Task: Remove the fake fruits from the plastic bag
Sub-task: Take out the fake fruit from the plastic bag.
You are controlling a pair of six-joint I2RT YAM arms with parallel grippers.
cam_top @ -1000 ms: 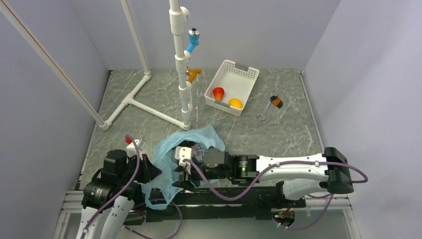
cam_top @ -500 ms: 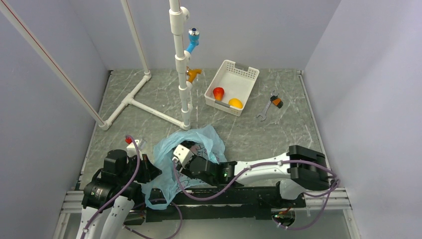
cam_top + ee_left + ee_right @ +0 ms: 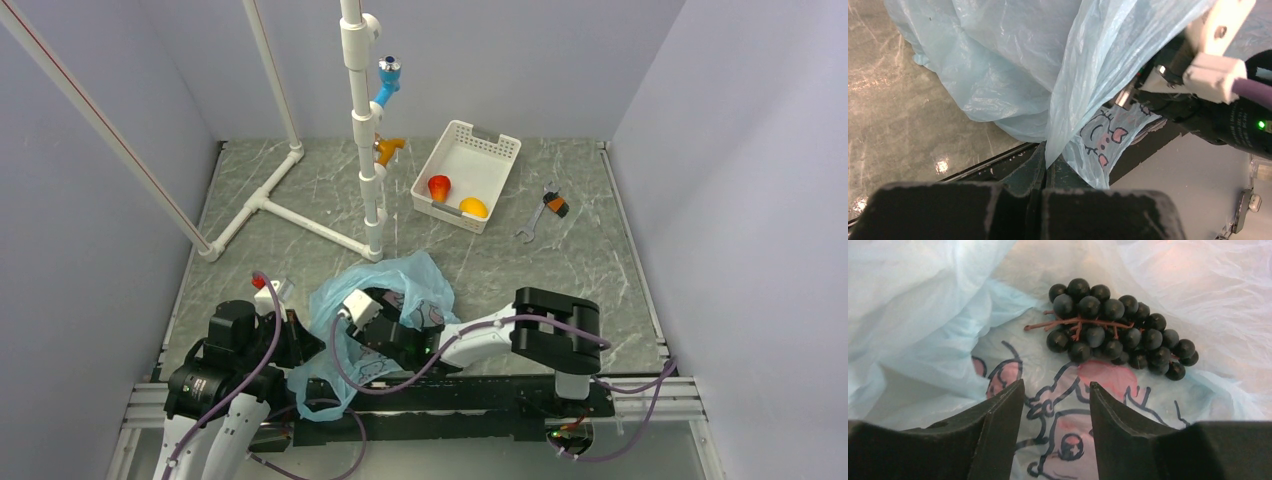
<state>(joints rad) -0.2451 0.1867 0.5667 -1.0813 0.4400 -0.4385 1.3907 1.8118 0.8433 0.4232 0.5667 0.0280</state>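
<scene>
The light-blue plastic bag (image 3: pixel 420 275) lies at the table's near edge, between the arms. My left gripper (image 3: pixel 308 345) is shut on a fold of the bag's edge (image 3: pixel 1048 160) and holds the bag (image 3: pixel 1013 65) up. My right gripper (image 3: pixel 368 305) is inside the bag's mouth, open and empty (image 3: pixel 1057 387). The dark grapes (image 3: pixel 1118 332) lie on the bag's floor (image 3: pixel 923 315), just ahead of the fingertips and apart from them. The red-orange fruit (image 3: pixel 439 186) and the yellow-orange fruit (image 3: pixel 473 207) sit in the white basket (image 3: pixel 483 135).
A white pipe frame (image 3: pixel 365 150) with blue and orange fittings stands behind the bag. An orange-handled wrench (image 3: pixel 545 208) lies to the right of the basket. The black base rail (image 3: pixel 480 390) runs along the near edge.
My right arm has folded and moved left, pushing its gripper deeper into the bag. The left arm and the basket have not moved.
</scene>
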